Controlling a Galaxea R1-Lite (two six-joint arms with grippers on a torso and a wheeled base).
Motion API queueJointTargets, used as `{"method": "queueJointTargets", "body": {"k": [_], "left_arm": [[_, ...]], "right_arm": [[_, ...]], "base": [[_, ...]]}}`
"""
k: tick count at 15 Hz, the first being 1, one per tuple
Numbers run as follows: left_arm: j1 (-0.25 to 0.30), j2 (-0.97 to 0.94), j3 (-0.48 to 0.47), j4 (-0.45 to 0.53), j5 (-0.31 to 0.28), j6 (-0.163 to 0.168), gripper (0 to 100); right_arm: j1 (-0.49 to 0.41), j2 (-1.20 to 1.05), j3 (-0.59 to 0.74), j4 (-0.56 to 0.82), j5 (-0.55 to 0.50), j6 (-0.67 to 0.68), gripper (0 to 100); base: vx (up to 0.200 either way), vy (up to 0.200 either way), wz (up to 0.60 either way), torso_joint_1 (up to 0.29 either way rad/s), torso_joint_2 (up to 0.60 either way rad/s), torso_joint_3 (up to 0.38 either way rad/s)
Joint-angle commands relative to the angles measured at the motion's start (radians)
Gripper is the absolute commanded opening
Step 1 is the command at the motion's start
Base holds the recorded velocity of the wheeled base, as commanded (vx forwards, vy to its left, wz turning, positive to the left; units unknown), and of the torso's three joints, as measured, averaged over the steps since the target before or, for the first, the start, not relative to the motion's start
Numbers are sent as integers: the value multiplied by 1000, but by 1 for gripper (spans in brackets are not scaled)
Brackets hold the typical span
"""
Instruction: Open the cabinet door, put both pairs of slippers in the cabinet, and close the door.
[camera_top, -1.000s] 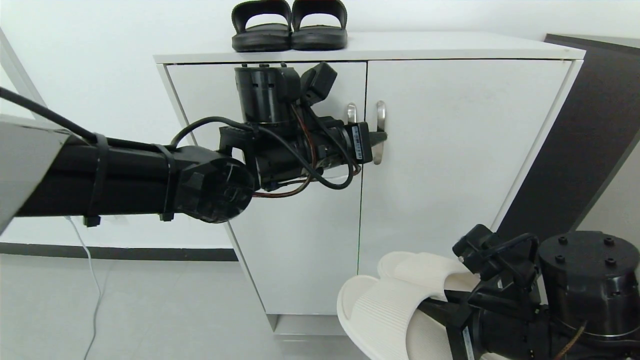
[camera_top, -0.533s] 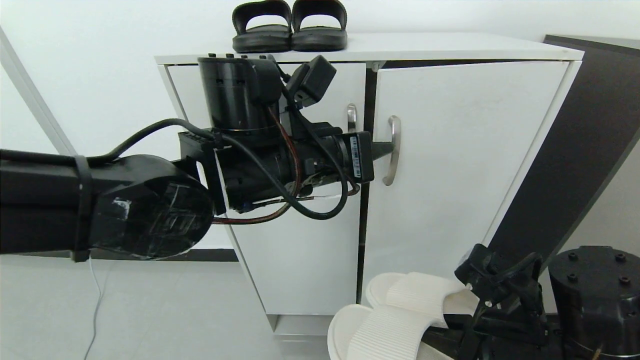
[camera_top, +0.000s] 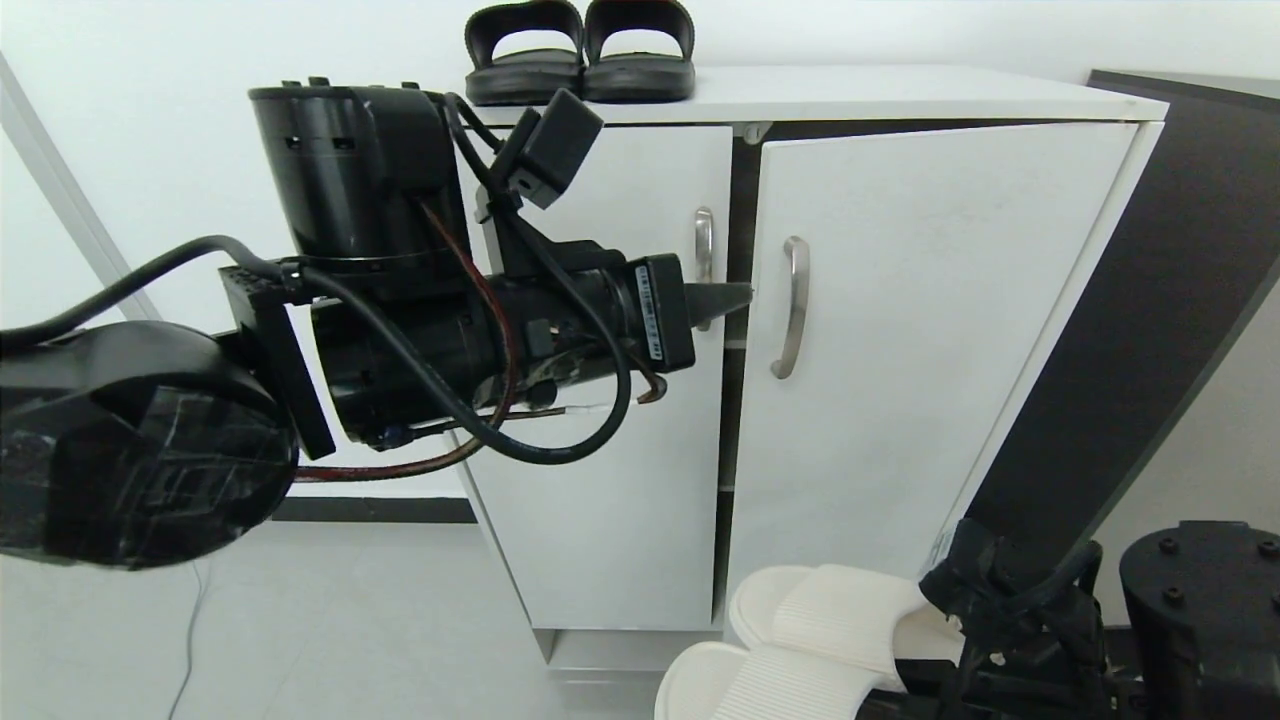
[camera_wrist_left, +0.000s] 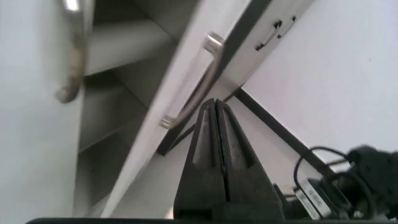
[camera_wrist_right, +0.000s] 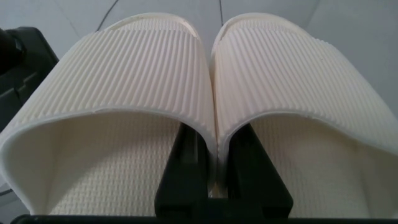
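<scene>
In the head view, we see the cabinet (camera_top: 900, 95) standing against the wall (camera_top: 150, 60). Its right door (camera_top: 930, 300) is ajar, and a dark gap (camera_top: 740, 400) runs down between it and the closed left door (camera_top: 600, 520). The black slippers (camera_top: 578, 50) sit side by side on the cabinet top, above the left door. The left arm (camera_top: 400, 330) reaches across from the left. The left gripper (camera_top: 738, 295) has its fingers pressed together on nothing, and its tip lies over the gap between the left handle (camera_top: 703, 250) and the right handle (camera_top: 793, 305). We cannot tell from here how far in front of the doors it hangs. The white slippers (camera_top: 800, 640) are low on the right near the foot of the right door, at the end of the right arm (camera_top: 1190, 600). A thin cable (camera_top: 190, 640) trails over the floor (camera_top: 350, 620) at left.

In the left wrist view, the closed fingers of the left gripper (camera_wrist_left: 216, 109) meet in a point just short of the right handle (camera_wrist_left: 193, 87) without gripping it. The left handle (camera_wrist_left: 71, 56) is off to one side. Between the two handles we see pale shelves (camera_wrist_left: 118, 56) inside the cabinet.

In the right wrist view, the right gripper (camera_wrist_right: 216, 180) is clamped on the white slippers (camera_wrist_right: 137, 81). One finger (camera_wrist_right: 183, 168) sits inside each slipper, and the two inner walls are pinched between them. The ribbed straps touch along the middle, and grey floor (camera_wrist_right: 261, 9) shows beyond the toes.
</scene>
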Motion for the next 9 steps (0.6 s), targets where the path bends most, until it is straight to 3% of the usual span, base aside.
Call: {"method": "queueJointTargets", "body": {"k": [1, 9], "left_arm": [[37, 41, -38, -3, -12, -5, 0], [77, 254, -239, -53, -5, -6, 0]], "right_arm": [[14, -5, 9, -1, -2, 0, 0], [18, -4, 26, -2, -2, -41, 0]], "base": [[0, 0, 0, 0, 0, 0], [0, 0, 0, 0, 0, 0]]}}
